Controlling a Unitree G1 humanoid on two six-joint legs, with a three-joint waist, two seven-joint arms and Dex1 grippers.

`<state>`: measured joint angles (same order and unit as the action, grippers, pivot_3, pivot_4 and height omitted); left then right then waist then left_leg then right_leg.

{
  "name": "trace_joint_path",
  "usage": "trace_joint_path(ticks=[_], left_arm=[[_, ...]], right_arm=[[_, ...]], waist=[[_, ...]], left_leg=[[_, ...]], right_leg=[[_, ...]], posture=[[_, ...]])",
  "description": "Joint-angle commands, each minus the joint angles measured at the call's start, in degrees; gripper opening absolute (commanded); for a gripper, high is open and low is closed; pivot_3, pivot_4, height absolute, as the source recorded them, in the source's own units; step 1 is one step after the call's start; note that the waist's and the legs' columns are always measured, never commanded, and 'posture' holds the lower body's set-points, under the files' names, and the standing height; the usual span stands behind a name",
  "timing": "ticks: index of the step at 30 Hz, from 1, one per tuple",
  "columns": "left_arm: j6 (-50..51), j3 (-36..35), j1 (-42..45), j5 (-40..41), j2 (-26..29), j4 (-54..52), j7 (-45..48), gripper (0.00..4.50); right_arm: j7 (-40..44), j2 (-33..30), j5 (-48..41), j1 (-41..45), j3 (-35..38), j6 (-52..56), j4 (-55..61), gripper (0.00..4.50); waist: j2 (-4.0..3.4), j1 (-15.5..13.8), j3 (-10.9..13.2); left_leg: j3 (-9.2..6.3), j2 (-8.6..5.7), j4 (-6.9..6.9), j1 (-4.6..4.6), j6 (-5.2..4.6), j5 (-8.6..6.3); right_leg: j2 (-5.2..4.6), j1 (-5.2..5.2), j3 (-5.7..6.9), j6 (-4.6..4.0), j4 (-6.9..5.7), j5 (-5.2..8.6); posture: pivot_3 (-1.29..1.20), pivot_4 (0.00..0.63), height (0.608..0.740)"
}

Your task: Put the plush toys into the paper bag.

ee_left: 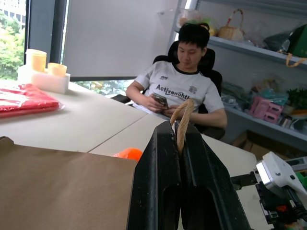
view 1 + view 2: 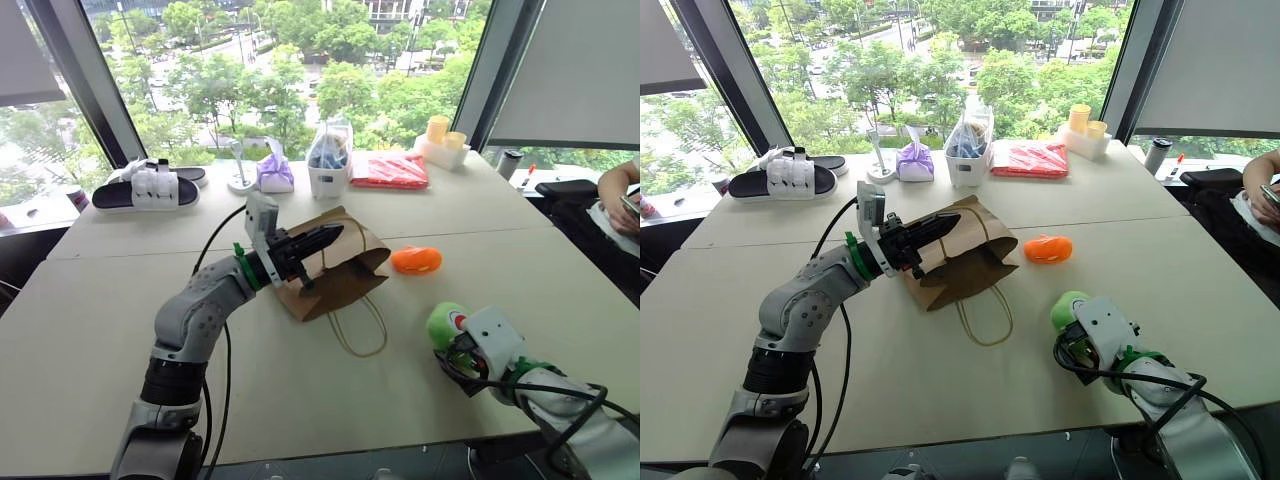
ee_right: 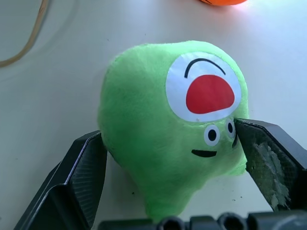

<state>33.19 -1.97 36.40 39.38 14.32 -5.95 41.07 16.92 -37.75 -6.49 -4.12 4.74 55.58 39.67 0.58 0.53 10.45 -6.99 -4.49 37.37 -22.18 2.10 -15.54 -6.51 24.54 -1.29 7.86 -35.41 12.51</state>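
A: What is hidden around the paper bag [image 2: 335, 265]?

B: Its mouth opens toward three o'clock, and the inside is too dark to read. The left gripper [image 2: 318, 240] covers the bag's upper edge at nine o'clock. In the left wrist view the bag's brown side runs off the picture's edge.

A: And the green plush toy [image 3: 168, 124]?

B: In the head views the right gripper [image 2: 1072, 345] covers its lower half. In the right wrist view its base sinks behind the gripper's body, and the orange plush toy [image 2: 416, 260] is cut to a sliver at twelve o'clock.

A: The person [image 1: 180, 86]?

B: Cut off at three o'clock in the head views, only the forearm, hands, lap and a bit of shirt showing.
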Motion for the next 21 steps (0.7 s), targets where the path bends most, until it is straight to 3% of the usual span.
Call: trace_joint_path(ticks=[1, 6, 13, 21], left_arm=[[-0.5, -1.1, 1.7, 0.7, 0.5, -2.8, -0.4, 0.0], [-0.6, -1.4, 2.0, 0.5, 0.8, -2.3, -0.8, 0.0], [0.6, -2.4, 3.4, 1.8, 0.0, -2.0, -2.7, 0.0], [1.9, -1.8, 3.5, 3.1, -0.9, -3.1, -3.1, 0.0]], right_arm=[[-0.9, 0.4, 1.8, 1.3, 1.5, -3.4, -1.1, 2.64], [-0.4, 1.5, 1.3, 3.1, 1.4, -5.2, -1.5, 0.06], [8.5, 2.5, -10.3, 11.1, 1.4, -1.7, 6.7, 0.06], [4.9, 11.6, -7.2, 23.7, -11.8, -6.4, -5.9, 0.06]], waist=[[0.0, 0.0, 0.0], [0.0, 0.0, 0.0], [0.01, 0.1, 0.0], [0.03, 0.2, 0.0]], left_leg=[[0.0, 0.0, 0.0, 0.0, 0.0, 0.0], [0.0, 0.0, 0.01, 0.0, 0.0, 0.0], [-0.03, 0.04, -0.01, 0.0, 0.0, 0.0], [-0.06, 0.01, 0.01, 0.01, 0.01, 0.01]], right_leg=[[0.0, 0.0, 0.0, 0.0, 0.0, 0.0], [0.0, -0.01, 0.0, 0.0, 0.02, 0.0], [0.02, -0.01, 0.01, 0.0, 0.03, 0.0], [0.03, -0.04, 0.03, 0.0, 0.06, 0.0]], posture=[[0.0, 0.15, 0.74], [0.0, 0.15, 0.74], [0.0, 0.15, 0.74], [0.0, 0.15, 0.74]])
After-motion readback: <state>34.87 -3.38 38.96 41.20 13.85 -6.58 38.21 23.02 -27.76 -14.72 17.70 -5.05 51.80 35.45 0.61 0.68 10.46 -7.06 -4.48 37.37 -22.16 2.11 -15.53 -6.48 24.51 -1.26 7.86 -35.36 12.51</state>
